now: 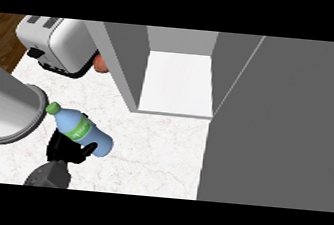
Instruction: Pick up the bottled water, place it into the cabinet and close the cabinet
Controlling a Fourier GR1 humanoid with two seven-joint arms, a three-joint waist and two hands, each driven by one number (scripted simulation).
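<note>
Blue plastic is catching the eye at the left front of the pale marbled worktop (159, 149), where the robot's left hand (69, 148) is gripping the bottled water (87, 131). The black fingers (87, 152) are curling round the bottle's lower end, with the grey forearm coming in from the front edge below. The bottle is lying tilted, its green cap (52, 107) pointing toward the back left and its green label band sitting at mid-body. Whether the bottle is resting on the worktop or hanging just clear of it cannot be told from this angle.

Just beside the cap, a broad grey cylinder (4, 108) is reaching in from the left edge; what it is cannot be told.

Toward the back, the cabinet (124, 65) is standing open, its white shelf (176, 82) showing between grey walls. The cabinet door (287, 125) is swinging wide, covering the right side of the worktop as a large grey panel. The bottle is sitting well apart from the shelf, to its front left.

At the back left corner a silver toaster (61, 42) is standing, and a small orange object (100, 64) is peeking out between it and the cabinet's left wall, mostly hidden.
</note>
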